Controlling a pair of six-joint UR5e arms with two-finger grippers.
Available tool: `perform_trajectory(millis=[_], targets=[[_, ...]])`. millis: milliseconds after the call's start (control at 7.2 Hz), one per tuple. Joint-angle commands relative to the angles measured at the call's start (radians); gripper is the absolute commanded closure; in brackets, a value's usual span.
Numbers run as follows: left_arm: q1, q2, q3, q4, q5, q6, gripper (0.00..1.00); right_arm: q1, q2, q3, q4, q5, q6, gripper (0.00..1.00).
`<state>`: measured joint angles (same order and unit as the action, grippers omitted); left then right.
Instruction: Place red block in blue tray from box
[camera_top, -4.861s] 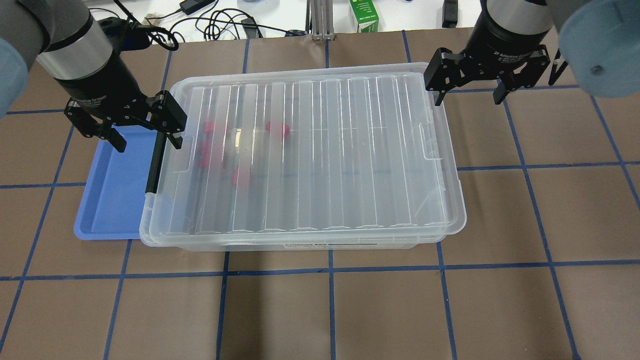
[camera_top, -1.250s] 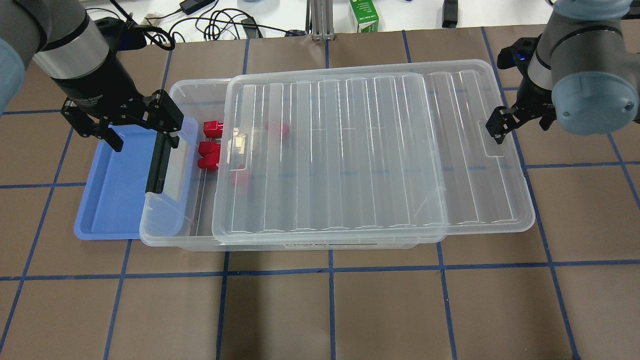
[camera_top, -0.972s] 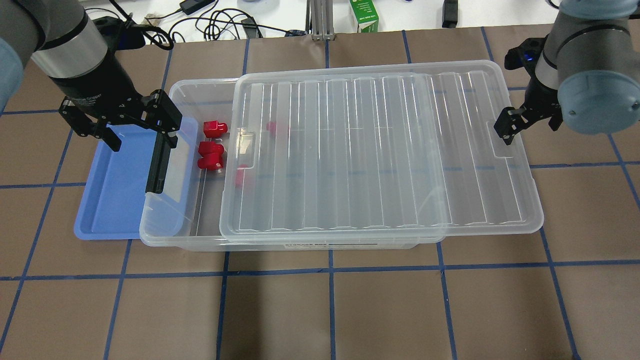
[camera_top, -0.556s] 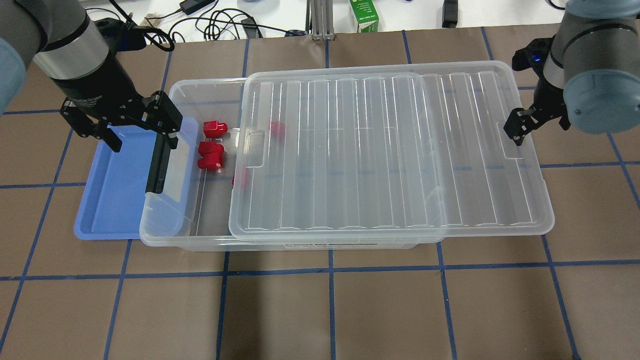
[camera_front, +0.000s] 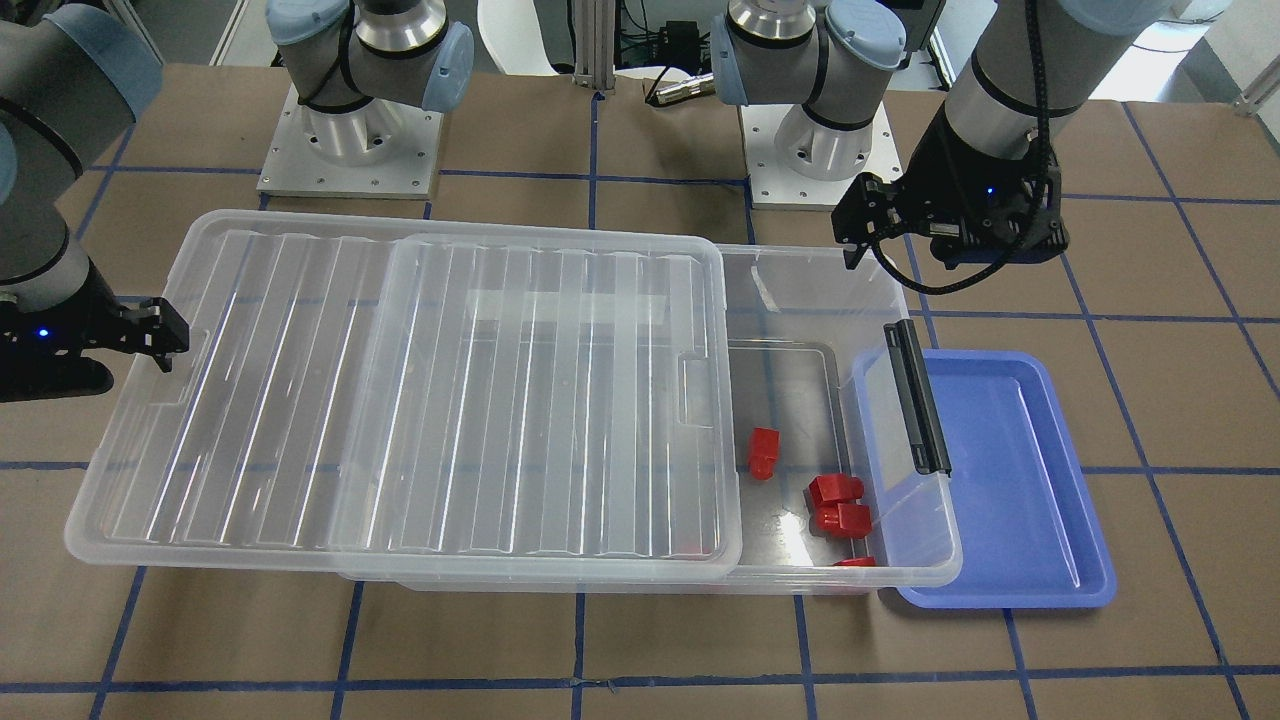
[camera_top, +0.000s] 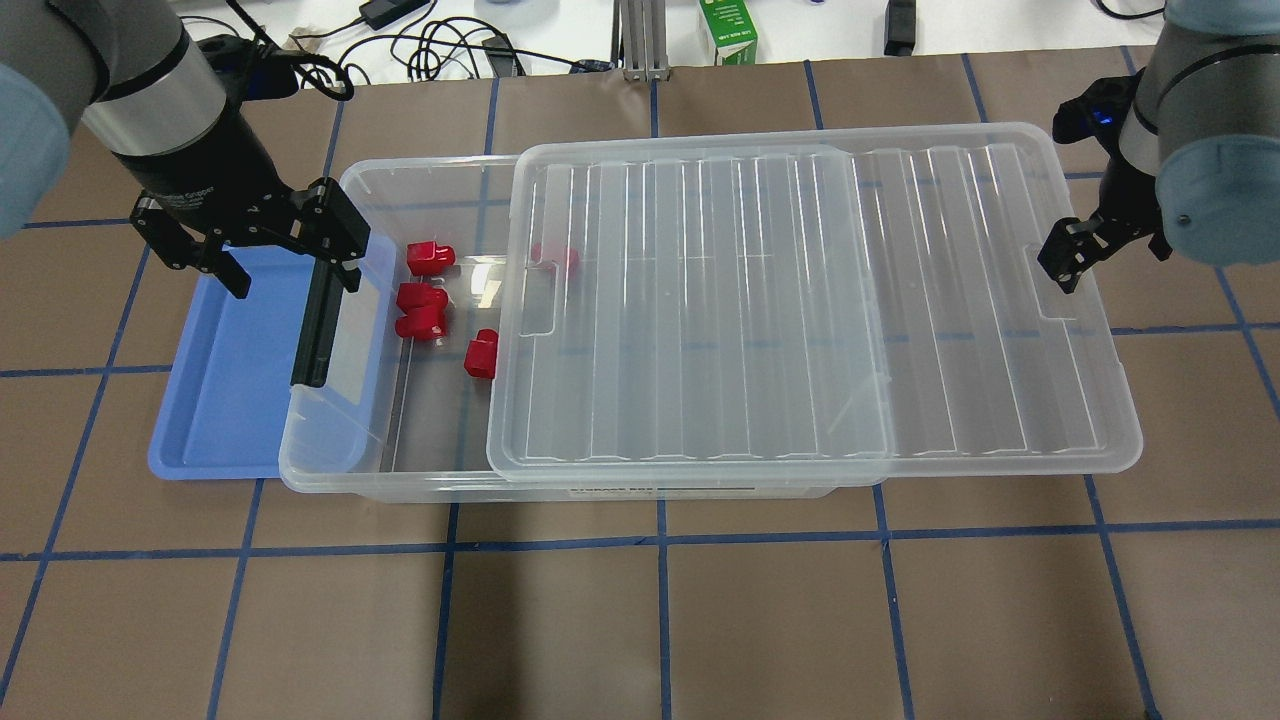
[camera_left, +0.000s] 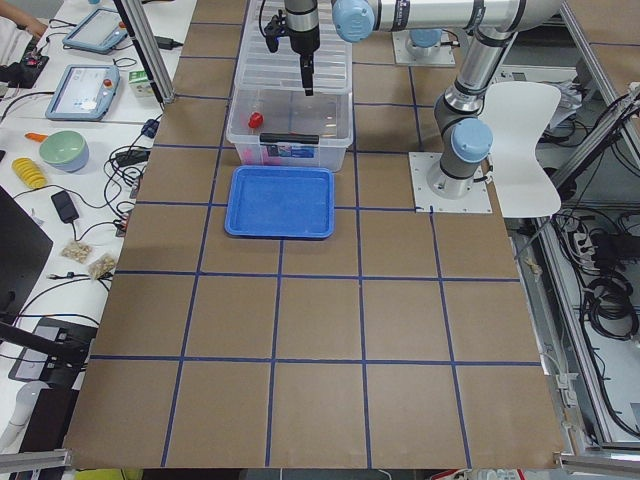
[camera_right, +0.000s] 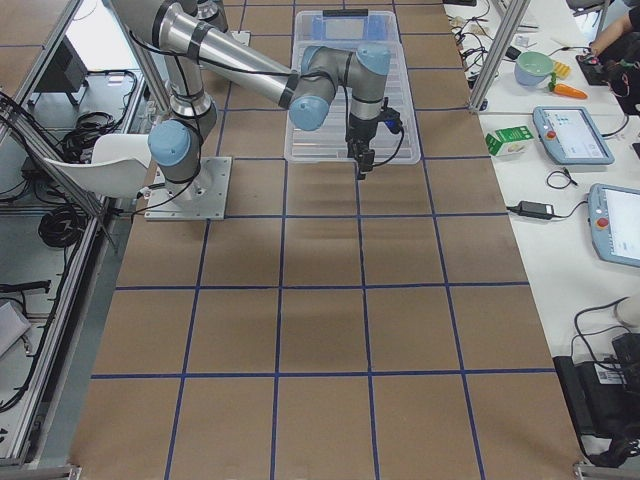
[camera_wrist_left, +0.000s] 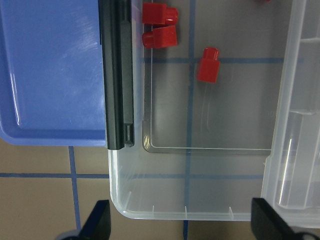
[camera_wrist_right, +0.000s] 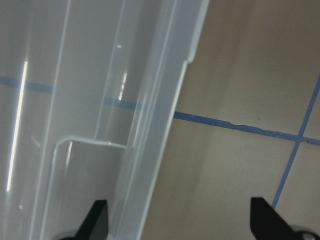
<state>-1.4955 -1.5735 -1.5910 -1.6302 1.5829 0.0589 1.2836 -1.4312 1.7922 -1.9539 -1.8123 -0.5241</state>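
Right gripper (camera_top: 1068, 262) is spread wide, clamping nothing. Its jaws straddle the end rim of the lid (camera_top: 800, 300), prob. to drag it off so the box (camera_top: 330, 470) opens. Left gripper (camera_top: 293, 282) hangs wide open & empty, waiting. The blue tray (camera_top: 230, 400) sits under its outer finger, the red block (camera_top: 481, 352) just past its inner one. Vs. a moment ago, the lid's further out and that block's now uncovered; left gripper hasn't budged.
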Motion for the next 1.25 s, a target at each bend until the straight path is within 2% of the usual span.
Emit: perform_trajectory(millis=[0, 278, 694, 1111], targets=[[-0.003, -0.040, -0.003, 0.045, -0.004, 0.001, 0.21, -0.030, -0.006, -0.002, 0.010, -0.002, -0.013, 0.00], [-0.006, -0.101, -0.030, 0.132, -0.014, -0.001, 0.22, -0.043, -0.014, -0.001, 0.012, -0.002, -0.013, 0.00], [-0.043, -0.166, -0.128, 0.298, -0.014, -0.002, 0.22, -0.044, -0.014, -0.002, 0.010, -0.031, -0.013, 0.00], [-0.045, -0.221, -0.144, 0.309, -0.044, -0.001, 0.26, -0.044, -0.014, -0.002, 0.010, -0.036, -0.011, 0.00]])
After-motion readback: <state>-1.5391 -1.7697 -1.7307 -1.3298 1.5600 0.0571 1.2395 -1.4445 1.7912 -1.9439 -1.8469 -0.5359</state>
